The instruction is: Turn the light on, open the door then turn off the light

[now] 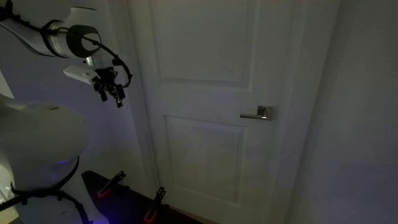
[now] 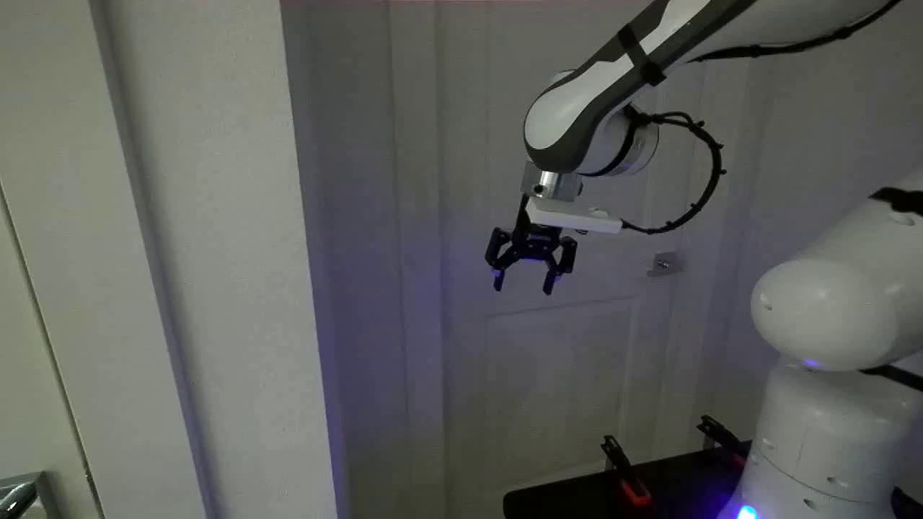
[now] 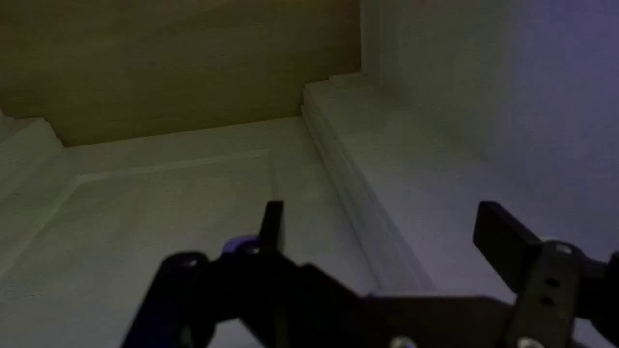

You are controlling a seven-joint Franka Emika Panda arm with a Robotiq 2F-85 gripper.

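Observation:
The room is dim; the lamp and the white switch plate are out of view. The white door (image 1: 202,99) stands shut in its frame, with two raised panels and a silver lever handle (image 1: 264,113). The door (image 2: 562,375) and handle (image 2: 663,264) also show in an exterior view, and the door's lower panel (image 3: 169,217) shows in the wrist view. My gripper (image 1: 112,101) is open and empty, fingers pointing down, in the air near the hinge-side frame, well away from the handle. It shows in an exterior view (image 2: 523,287) and in the wrist view (image 3: 379,212).
A black table (image 1: 118,199) under the arm carries clamps (image 1: 155,205) along its edge near the door. A white wall (image 1: 357,124) stands beyond the handle side. A white wall corner (image 2: 216,252) and another metal handle (image 2: 25,494) stand nearby. The floor (image 3: 169,72) is wooden.

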